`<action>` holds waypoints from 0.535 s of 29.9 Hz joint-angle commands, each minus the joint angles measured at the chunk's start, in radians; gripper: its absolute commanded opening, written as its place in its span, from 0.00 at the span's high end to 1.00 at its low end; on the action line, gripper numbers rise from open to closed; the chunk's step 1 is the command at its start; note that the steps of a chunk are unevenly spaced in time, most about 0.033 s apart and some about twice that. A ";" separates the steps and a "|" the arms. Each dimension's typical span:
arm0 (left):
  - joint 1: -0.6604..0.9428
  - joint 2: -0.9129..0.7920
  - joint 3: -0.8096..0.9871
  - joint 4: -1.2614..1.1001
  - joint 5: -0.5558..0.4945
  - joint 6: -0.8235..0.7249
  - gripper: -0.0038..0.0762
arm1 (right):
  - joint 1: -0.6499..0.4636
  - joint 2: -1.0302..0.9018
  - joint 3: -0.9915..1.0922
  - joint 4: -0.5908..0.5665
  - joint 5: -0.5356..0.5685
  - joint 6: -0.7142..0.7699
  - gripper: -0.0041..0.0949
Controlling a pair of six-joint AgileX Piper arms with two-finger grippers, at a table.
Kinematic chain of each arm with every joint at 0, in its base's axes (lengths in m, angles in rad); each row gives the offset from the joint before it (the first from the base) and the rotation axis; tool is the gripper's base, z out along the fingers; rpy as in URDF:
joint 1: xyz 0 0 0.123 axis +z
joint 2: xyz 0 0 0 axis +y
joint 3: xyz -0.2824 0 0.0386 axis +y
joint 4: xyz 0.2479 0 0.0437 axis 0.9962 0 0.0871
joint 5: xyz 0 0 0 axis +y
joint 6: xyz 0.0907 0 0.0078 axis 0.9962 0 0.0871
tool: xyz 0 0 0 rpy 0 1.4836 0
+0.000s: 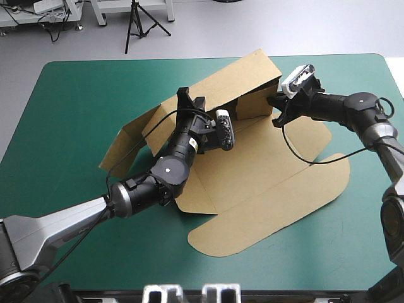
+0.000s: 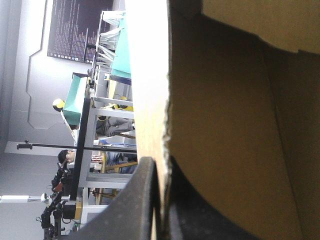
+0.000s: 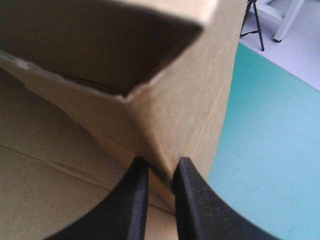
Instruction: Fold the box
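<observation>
Table (image 1: 76, 101), one. Teal-green cover, filling most of the high view; a strip of it also shows beside the board in the right wrist view.

Box (image 1: 265, 183), one. A cut sheet of brown board lying at the centre of the frame, partly erected. A long panel stands raised and tilted at upper centre. A short wall stands under its right end. A side flap lies out toward centre left. The flat lid with rounded corners reaches toward the lower right.

Arms, two. One enters from the lower left, one from the right edge.

Left gripper (image 1: 191, 100), one. At the near edge of the raised panel, just left of centre. In the left wrist view its black fingers (image 2: 145, 200) are all but closed, pinching the board's edge between them.

Right gripper (image 1: 276, 110), one. At the right end of the raised part, upper right of centre. In the right wrist view its black fingers (image 3: 137, 200) stand narrowly apart, clamped on the corner of the upright wall.

Surroundings. Grey floor beyond the table's far edge, with one black tripod (image 1: 136, 28) at upper left of centre.
</observation>
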State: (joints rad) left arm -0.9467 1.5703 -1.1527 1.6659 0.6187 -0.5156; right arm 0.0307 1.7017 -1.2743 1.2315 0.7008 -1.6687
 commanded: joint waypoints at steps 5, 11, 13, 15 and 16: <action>-0.028 -0.033 -0.028 0.047 -0.154 -0.019 0.96 | 0.023 -0.145 -0.033 0.052 0.038 0.085 0.97; -0.028 -0.033 -0.028 0.055 -0.143 -0.019 0.96 | 0.045 -0.149 -0.033 -0.025 0.082 0.150 0.97; -0.028 -0.033 -0.028 0.055 -0.143 -0.019 0.96 | 0.061 -0.149 -0.033 -0.041 0.086 0.161 0.97; -0.028 -0.033 -0.028 0.055 -0.143 -0.019 0.96 | 0.081 -0.149 -0.033 -0.041 0.097 0.163 0.97; -0.028 -0.033 -0.028 0.055 -0.143 -0.019 0.96 | 0.092 -0.152 -0.033 -0.041 0.105 0.163 0.97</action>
State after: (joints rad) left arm -0.9485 1.5622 -1.1546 1.6858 0.6254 -0.5283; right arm 0.0637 1.6149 -1.2731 1.0725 0.6802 -1.5049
